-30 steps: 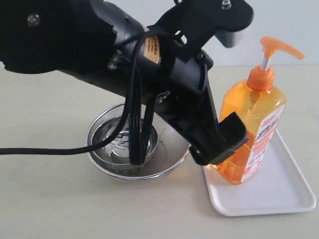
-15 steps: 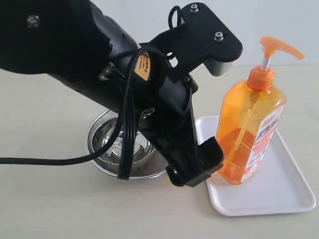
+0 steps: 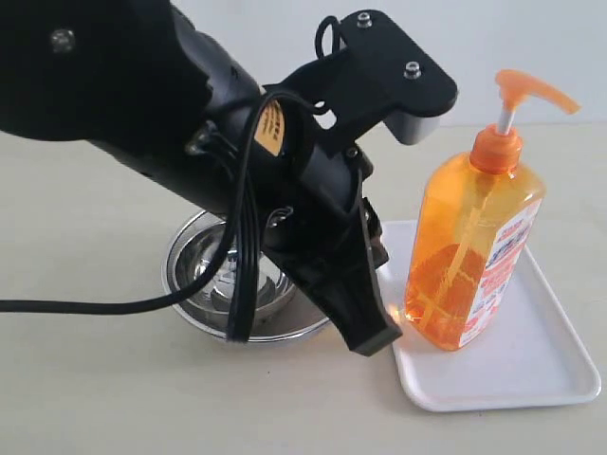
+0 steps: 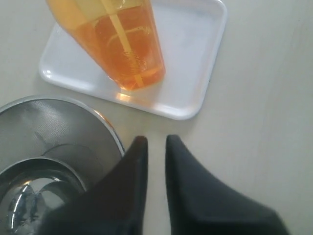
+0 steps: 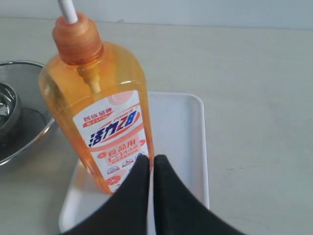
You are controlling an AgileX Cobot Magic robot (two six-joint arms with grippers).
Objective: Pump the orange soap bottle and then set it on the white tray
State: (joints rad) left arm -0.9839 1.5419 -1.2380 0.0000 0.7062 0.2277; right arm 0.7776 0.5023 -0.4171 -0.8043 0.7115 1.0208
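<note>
A round steel bowl stands on the pale beige table, at about 8 o'clock from the middle of the exterior view, partly hidden. Its wide rim shines, and its deeper bottom throws back light. A plain light wall closes the scene at 12 o'clock.

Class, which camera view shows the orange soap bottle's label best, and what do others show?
The right wrist view: the label faces the camera, lettering legible. The exterior view shows it obliquely; the left wrist view, only the lower body of the orange soap bottle.
</note>
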